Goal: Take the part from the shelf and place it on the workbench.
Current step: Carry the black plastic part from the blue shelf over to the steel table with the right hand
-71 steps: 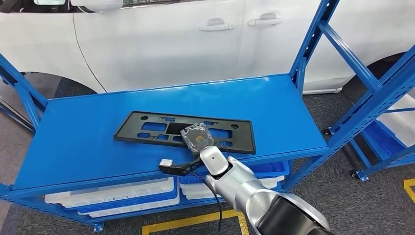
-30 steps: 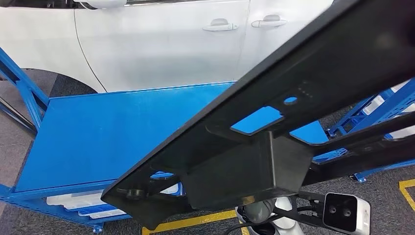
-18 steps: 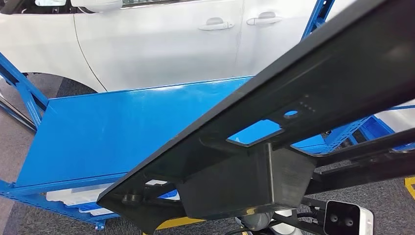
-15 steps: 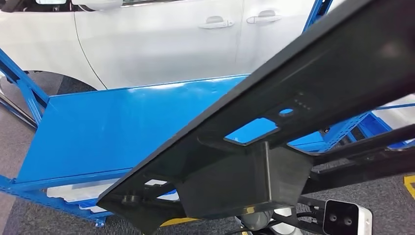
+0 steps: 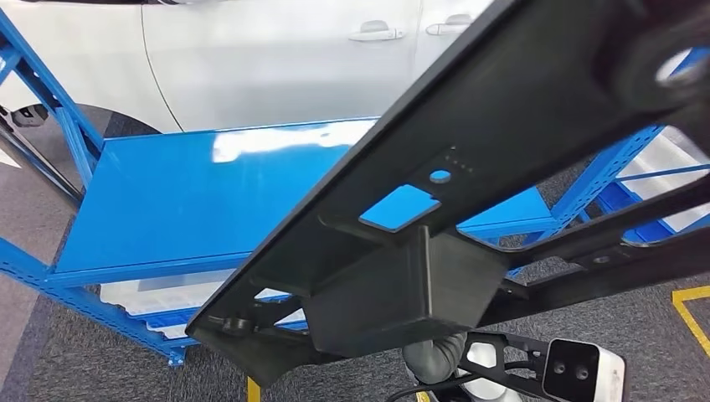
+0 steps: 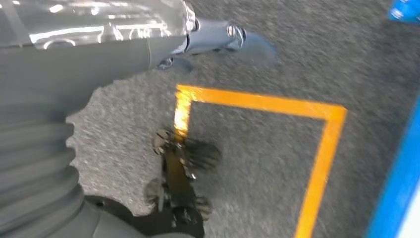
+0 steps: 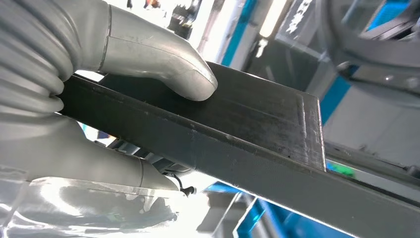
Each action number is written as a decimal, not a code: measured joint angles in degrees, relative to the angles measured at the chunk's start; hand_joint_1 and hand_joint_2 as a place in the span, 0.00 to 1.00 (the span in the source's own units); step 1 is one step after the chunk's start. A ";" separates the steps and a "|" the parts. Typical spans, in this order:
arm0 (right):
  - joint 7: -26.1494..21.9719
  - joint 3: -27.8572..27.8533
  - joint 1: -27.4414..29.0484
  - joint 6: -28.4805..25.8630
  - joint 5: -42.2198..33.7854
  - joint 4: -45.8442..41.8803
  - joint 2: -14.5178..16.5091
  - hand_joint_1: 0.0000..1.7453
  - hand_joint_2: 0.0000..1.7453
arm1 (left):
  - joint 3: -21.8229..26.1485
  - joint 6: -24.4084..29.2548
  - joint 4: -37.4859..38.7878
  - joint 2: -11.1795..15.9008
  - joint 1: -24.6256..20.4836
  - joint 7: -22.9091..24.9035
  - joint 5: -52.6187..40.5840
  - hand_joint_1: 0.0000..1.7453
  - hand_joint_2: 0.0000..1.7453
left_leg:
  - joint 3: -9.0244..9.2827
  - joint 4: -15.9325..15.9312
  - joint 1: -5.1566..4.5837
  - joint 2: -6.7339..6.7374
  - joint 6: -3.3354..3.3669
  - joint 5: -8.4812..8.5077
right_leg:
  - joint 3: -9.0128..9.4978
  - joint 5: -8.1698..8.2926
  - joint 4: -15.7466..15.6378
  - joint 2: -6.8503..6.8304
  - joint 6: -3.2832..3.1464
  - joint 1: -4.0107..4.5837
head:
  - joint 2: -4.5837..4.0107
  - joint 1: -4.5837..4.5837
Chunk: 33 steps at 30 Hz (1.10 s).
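Right hand (image 7: 99, 94) clamped the black part (image 5: 469, 209) by its edge, thumb on top; part was lifted off the blue shelf (image 5: 192, 193), tilted close to the head camera. Looked stiff, long, light plastic; an edge hold may let it swing. Shelf uprights (image 5: 619, 159) and white car (image 5: 276, 59) crowded behind. Left hand (image 6: 44, 124): open, empty.

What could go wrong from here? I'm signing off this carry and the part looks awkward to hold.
The right hand grips the long black part at one spot, thumb on one face, so it may pivot or slip. The part hangs tilted close to the head camera and hides much of the way ahead. Its far end reaches toward the blue shelf upright and could strike it during a turn.
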 joint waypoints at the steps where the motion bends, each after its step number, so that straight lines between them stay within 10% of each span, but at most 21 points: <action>1: 0.00 -0.01 0.03 -0.34 0.15 0.42 -0.27 1.00 1.00 | -0.05 0.05 0.00 -0.12 0.02 0.21 -0.39 0.00 1.00 | -0.94 0.13 0.00 0.02 -0.10 0.57 | 1.23 0.94 0.02 0.00 0.00 0.00 | 0.00 0.00; 5: 0.02 -0.03 0.13 0.16 0.27 2.61 -1.15 1.00 1.00 | -0.39 0.52 0.00 -0.97 0.00 0.90 -1.49 0.00 1.00 | -3.24 0.46 -0.11 -0.05 -0.90 2.49 | 12.09 3.64 -13.30 0.03 -1.11 0.38 | 0.01 -0.01; 7: 0.01 -0.04 0.23 2.31 0.23 4.24 -1.34 1.00 1.00 | -0.43 0.72 0.00 -1.37 0.05 1.03 -1.53 0.00 1.00 | -3.53 0.18 -0.09 -0.05 -1.63 3.52 | 13.96 3.07 -16.86 0.05 -1.89 0.84 | 0.00 -0.01; 10: 0.05 -0.05 0.23 4.51 0.51 6.88 -1.26 1.00 1.00 | -0.43 0.77 0.00 -1.69 0.28 0.99 -1.67 0.00 1.00 | -4.13 0.77 0.01 -0.12 -2.54 2.79 | 12.96 4.77 -17.58 -0.24 -3.24 0.63 | 0.00 -0.02; 13: 0.05 -0.05 0.22 4.42 0.88 8.22 -0.84 1.00 1.00 | -0.50 0.72 0.00 -1.91 0.38 0.89 -2.30 0.00 1.00 | -6.51 9.30 0.19 -0.18 -3.00 -5.40 | 10.74 6.87 -17.74 -0.55 -4.21 0.67 | 0.00 -0.02; 15: 0.04 -0.05 0.43 3.66 1.12 8.64 -0.75 1.00 1.00 | -0.60 0.66 0.00 -1.95 0.38 0.93 -2.74 0.00 1.00 | -7.15 15.44 0.24 -0.17 -3.29 -7.84 | 8.87 8.18 -17.50 -0.63 -4.26 0.83 | 0.01 -0.02; 17: 0.04 -0.05 0.77 3.00 1.38 8.79 -0.75 1.00 1.00 | -0.67 0.64 0.00 -1.95 0.35 1.06 -3.03 0.00 1.00 | -4.60 15.17 0.28 -0.17 -3.36 -5.46 | 6.85 9.39 -17.04 -0.65 -4.06 0.88 | 0.01 -0.02; 19: 0.04 -0.05 0.96 2.73 1.47 8.75 -0.75 1.00 1.00 | -0.72 0.64 0.00 -1.95 0.20 1.22 -3.29 0.00 1.00 | 1.39 8.07 0.23 -0.18 -3.11 -3.74 | 5.06 10.45 -16.37 -0.61 -3.68 0.96 | 0.00 -0.02; 22: 0.01 -0.05 1.15 2.59 1.48 8.57 -0.80 1.00 1.00 | -0.78 0.64 0.00 -1.96 -0.03 1.44 -3.55 0.00 1.00 | 6.96 -0.70 -0.22 -0.26 -2.20 -5.47 | 3.96 11.92 -15.85 -0.68 -2.71 1.06 | 0.01 -0.02; 25: -0.02 -0.23 1.66 2.64 1.43 8.55 -0.92 1.00 1.00 | -0.79 0.60 0.03 -2.06 0.18 1.64 -3.62 0.00 1.00 | 5.73 -1.13 -0.11 0.00 -0.93 -4.07 | 3.29 11.59 -15.37 -0.46 -1.67 0.84 | 0.01 -0.01; 29: -0.02 -0.88 2.42 3.44 1.46 8.45 -1.18 1.00 1.00 | -0.85 0.63 0.04 -2.08 0.20 1.65 -3.98 0.00 1.00 | 2.29 -1.17 0.05 0.37 0.08 -1.07 | 0.27 0.87 -3.81 -0.18 -0.66 0.33 | 0.00 0.00; 31: -0.02 -1.23 2.72 4.01 1.56 8.41 -1.26 1.00 1.00 | -0.91 0.66 0.04 -2.09 0.26 1.44 -4.10 0.00 1.00 | 0.29 -1.07 0.03 0.37 -0.09 0.26 | 0.62 1.11 0.64 -0.18 -0.37 0.10 | 0.00 0.00; 33: -0.02 -1.57 2.85 4.40 1.66 8.38 -1.29 1.00 1.00 | -0.99 0.67 0.04 -2.12 0.29 1.28 -4.19 0.00 1.00 | -1.51 -0.89 0.04 0.37 -0.42 1.41 | 4.21 4.81 -1.73 -0.19 -0.41 -0.07 | 0.00 0.00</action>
